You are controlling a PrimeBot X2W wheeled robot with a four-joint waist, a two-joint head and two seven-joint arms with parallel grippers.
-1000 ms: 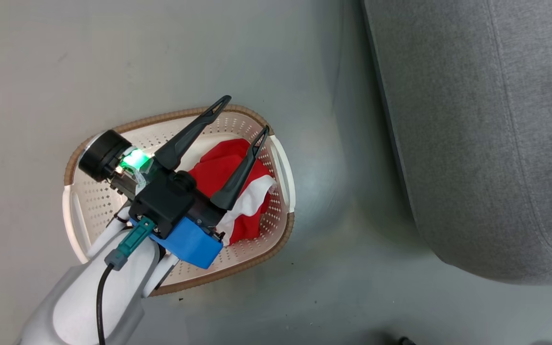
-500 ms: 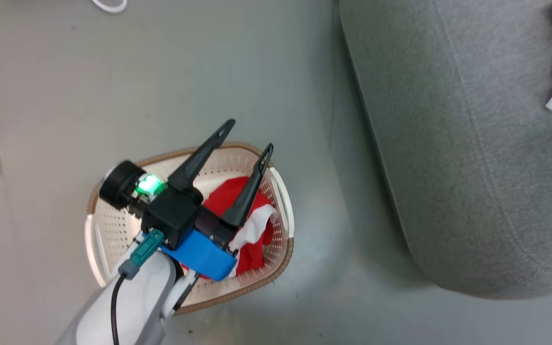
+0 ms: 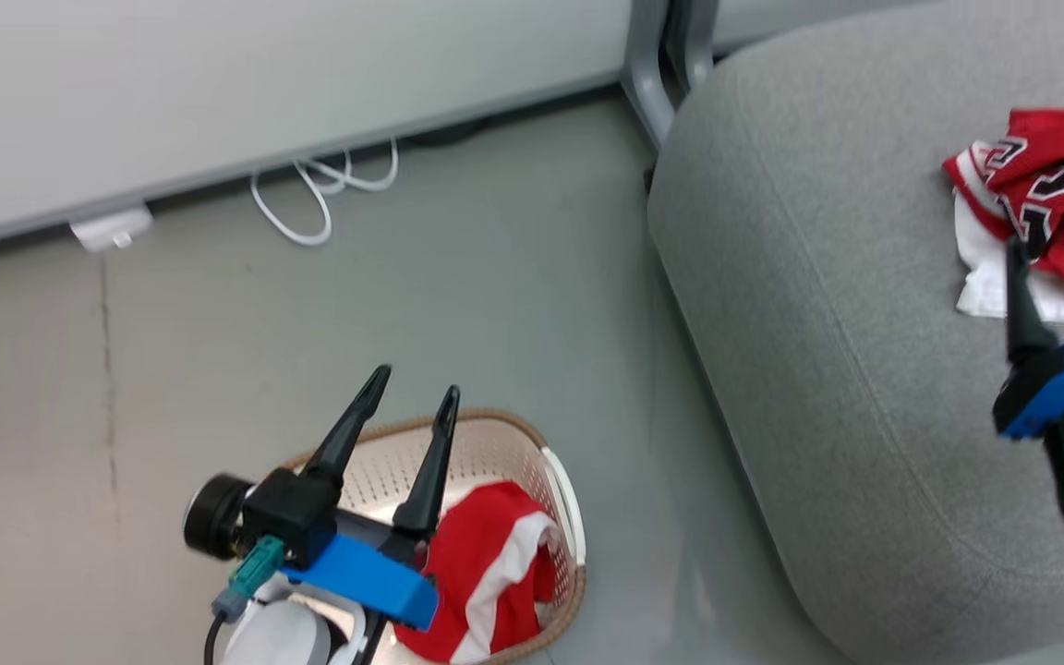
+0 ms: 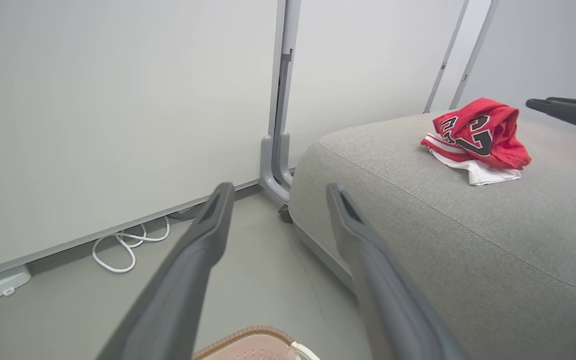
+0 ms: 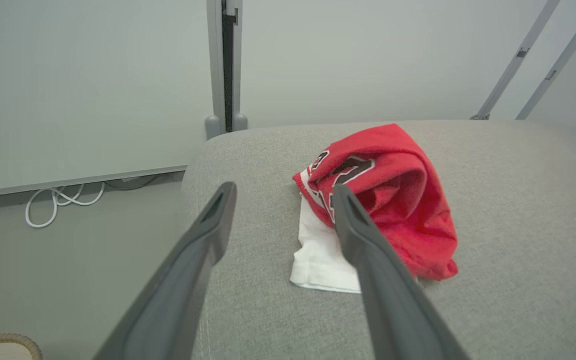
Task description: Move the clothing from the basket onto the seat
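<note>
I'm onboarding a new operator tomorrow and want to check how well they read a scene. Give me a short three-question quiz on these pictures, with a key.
1. True or false: the lettered red jersey lies on the grey seat.
2. Where is the red garment with the white stripe? A) on the floor B) in the basket C) on the seat
3. In a few words: how do the fingers of the right gripper stand, and do they hold anything?

Key: 1 true. 2 B. 3 open, holding nothing.
</note>
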